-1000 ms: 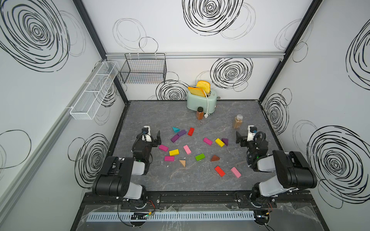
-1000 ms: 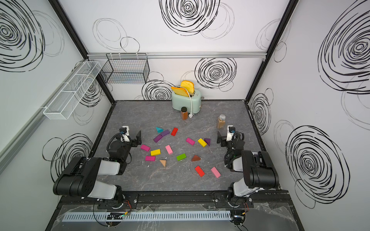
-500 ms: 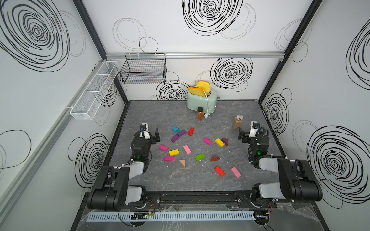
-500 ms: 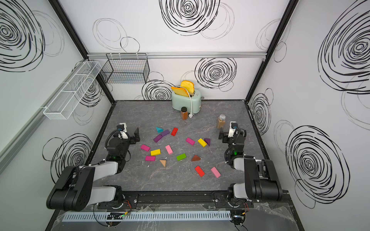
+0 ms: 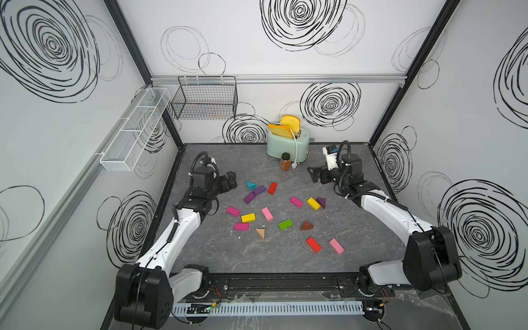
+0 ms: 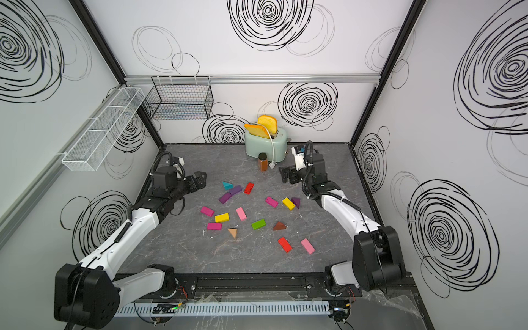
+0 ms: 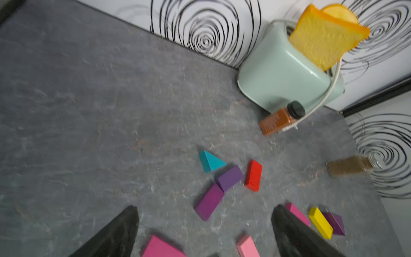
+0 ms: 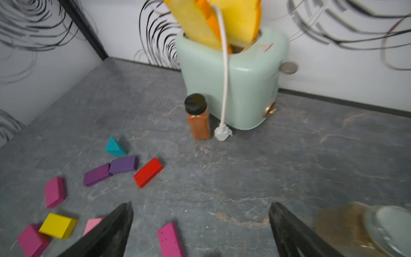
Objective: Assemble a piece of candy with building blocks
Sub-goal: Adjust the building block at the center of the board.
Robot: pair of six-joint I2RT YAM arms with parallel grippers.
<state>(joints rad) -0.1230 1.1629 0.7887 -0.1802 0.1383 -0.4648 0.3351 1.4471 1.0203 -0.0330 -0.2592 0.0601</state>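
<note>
Several building blocks lie scattered mid-table in both top views: a teal wedge (image 5: pixel 251 185), purple bricks (image 5: pixel 259 189), a red brick (image 5: pixel 272 188), a yellow brick (image 5: pixel 248 217), a green brick (image 5: pixel 285 224), a brown wedge (image 5: pixel 307 226) and a tan wedge (image 6: pixel 233 233). My left gripper (image 5: pixel 230 181) hovers open left of the pile, above the table. In the left wrist view the left gripper (image 7: pixel 205 208) has a purple brick (image 7: pixel 209 204) on the table between its fingers. My right gripper (image 5: pixel 314 175) is open at the back right. Beneath the right gripper (image 8: pixel 201 204) lies bare table and a magenta brick (image 8: pixel 170 240).
A mint toaster (image 5: pixel 287 143) with two bread slices stands at the back wall, and a brown spice jar (image 5: pixel 285 162) stands in front of it. A second jar (image 8: pixel 355 229) sits close beside my right gripper. A black wire basket (image 5: pixel 205 98) and a white wire shelf (image 5: pixel 134 130) hang on the walls.
Both arms have unfolded and stretched away from the front rail, raising the grippers and carrying them toward the back. The right gripper now covers the second jar in the top views. No blocks moved.
</note>
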